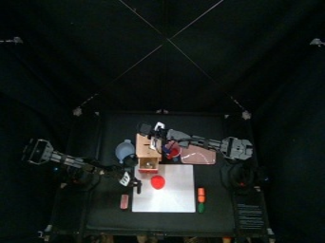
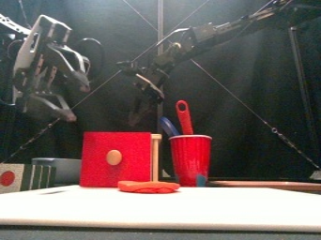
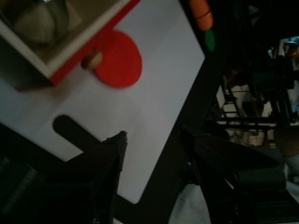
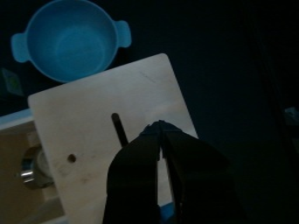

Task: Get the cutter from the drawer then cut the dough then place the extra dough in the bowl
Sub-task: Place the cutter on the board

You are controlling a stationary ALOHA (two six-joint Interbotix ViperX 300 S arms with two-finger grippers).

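Black table (image 1: 102, 218) across the lower half of the top view. Near its middle, lying flat, a white cutting board (image 1: 172, 196). Just above the board's upper left corner, a wooden box (image 1: 147, 152) with a red front. Left of the box and close beside it, a blue-grey bowl (image 1: 124, 150). Right of the box in the front view, a red cup (image 2: 190, 159). Off the board's lower left, a small red toy (image 1: 124, 201). Along its right edge, an orange and green toy (image 1: 203, 196).

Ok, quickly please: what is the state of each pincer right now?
Left pincer: open, holding nothing.
Right pincer: closed, holding nothing, above the wooden box.
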